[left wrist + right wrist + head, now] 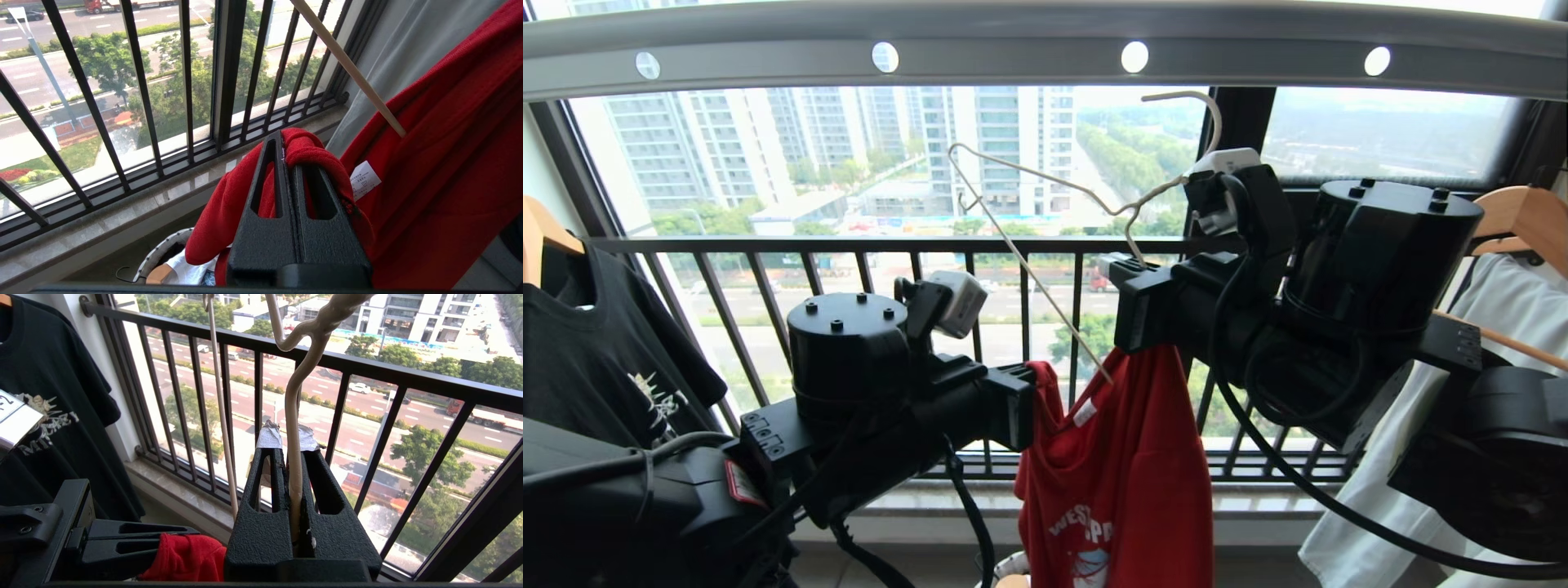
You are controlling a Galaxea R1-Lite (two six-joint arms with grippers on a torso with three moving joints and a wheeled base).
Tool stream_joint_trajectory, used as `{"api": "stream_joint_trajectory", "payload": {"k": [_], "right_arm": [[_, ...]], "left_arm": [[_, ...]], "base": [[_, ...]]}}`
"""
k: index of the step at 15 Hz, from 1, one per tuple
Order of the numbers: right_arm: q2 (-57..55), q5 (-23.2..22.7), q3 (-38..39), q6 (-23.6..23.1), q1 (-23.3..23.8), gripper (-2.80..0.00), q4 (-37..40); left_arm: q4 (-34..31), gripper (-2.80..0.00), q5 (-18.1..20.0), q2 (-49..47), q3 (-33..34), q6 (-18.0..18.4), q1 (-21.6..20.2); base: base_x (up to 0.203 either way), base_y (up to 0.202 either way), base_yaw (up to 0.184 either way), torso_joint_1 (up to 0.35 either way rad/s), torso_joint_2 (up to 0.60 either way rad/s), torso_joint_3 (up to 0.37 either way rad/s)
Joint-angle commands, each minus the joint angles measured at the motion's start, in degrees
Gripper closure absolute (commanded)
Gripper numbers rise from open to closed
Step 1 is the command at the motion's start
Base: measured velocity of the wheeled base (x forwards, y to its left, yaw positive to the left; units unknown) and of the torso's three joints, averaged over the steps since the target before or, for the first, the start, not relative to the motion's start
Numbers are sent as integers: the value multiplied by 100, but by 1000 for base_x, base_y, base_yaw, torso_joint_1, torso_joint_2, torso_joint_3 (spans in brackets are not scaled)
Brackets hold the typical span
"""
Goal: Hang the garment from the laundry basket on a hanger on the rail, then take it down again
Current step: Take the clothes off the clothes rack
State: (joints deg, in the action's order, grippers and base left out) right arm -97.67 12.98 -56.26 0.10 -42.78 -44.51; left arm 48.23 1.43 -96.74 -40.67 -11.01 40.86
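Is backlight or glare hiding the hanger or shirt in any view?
Head view: bright window backlights the scene, arms go near-black, rail holes glare, yet hanger and shirt stay readable. Left wrist view: evenly lit, shirt sharp. Right wrist view: hanger wire clear against sunlit street.

hanger (pixel 1045 237) below rail (pixel 1045 49)

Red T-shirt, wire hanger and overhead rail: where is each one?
red T-shirt (pixel 1127 465), head view, chest panel.
wire hanger (pixel 293 416), right wrist view, shaft above the claw.
rail (pixel 1013 61), head view, face between holes.
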Motion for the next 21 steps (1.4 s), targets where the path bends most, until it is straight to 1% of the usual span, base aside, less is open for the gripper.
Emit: {"api": "stream_joint_trajectory", "payload": {"k": [1, 2, 3, 4, 6, 7, 8, 9, 10, 11, 13, 14, 16, 18, 19, 20, 21], "right_arm": [[-64, 11, 1, -2, -3, 0, -32], [-56, 11, -8, 2, -3, 0, -44], [-50, 11, -8, 7, -3, 0, -96], [-58, 11, -1, 7, -3, 0, -187], [-76, 11, -8, -2, -3, 0, -364], [-76, 11, -8, -2, -3, 0, -366], [-76, 11, -17, -2, -3, 0, -366], [-86, 11, -12, -2, -3, 0, -366], [-129, 11, -17, 5, -3, 0, -381], [-169, 11, -17, -2, -3, 0, -443], [-191, 19, 24, -16, -3, 0, -500], [-184, 26, 104, -37, -3, 0, -491], [-199, 36, 202, -72, 7, 0, -454], [-349, 24, 203, -98, 159, 0, -461], [-415, 7, 209, -103, 201, 0, -467], [-493, -18, 207, -49, 214, 0, -514], [-572, -43, 192, 63, 217, 0, -624]], "left_arm": [[24, 0, 243, -189, 268, 149, 205], [10, 0, 260, -353, 351, 230, 264], [-103, 0, 266, -527, 432, 480, 299], [-336, 0, 269, -660, 466, 740, 312], [-903, 0, 274, -763, 519, 1082, 317], [-1026, 0, 310, -753, 627, 1324, 317], [-1069, 0, 436, -724, 773, 1607, 317], [-1079, 0, 648, -665, 933, 1840, 322], [-1088, 0, 847, -625, 1051, 2003, 329], [-1074, 0, 962, -627, 1097, 2101, 332], [-1038, 0, 918, -668, 987, 2068, 273], [-1036, 0, 896, -664, 811, 2001, 130], [-1035, 0, 597, -664, 492, 1687, -166], [-1035, 0, 229, -720, 156, 1622, -500], [-1035, 0, 172, -737, 83, 1600, -591], [-1017, 0, 173, -724, 77, 1576, -597], [-859, 0, 173, -730, 62, 1507, -593]], "base": [[0, 0, 0, 0, 0, 0], [0, 0, 0, 0, 0, 0], [0, 0, 0, 0, 0, 0], [0, 0, 0, 0, 0, 0], [0, 0, 0, 0, 0, 0], [0, 0, 0, 0, 0, 0], [0, 0, 0, 0, 0, 0], [0, 0, 0, 0, 0, 0], [0, 0, 0, 0, 0, 0], [0, 0, 0, 0, 0, 0], [0, 0, 0, 0, 0, 0], [0, 0, 0, 0, 0, 0], [0, 0, 0, 0, 0, 0], [0, 0, 0, 0, 0, 0], [0, 0, 0, 0, 0, 0], [0, 0, 0, 0, 0, 0], [0, 0, 0, 0, 0, 0]]}}
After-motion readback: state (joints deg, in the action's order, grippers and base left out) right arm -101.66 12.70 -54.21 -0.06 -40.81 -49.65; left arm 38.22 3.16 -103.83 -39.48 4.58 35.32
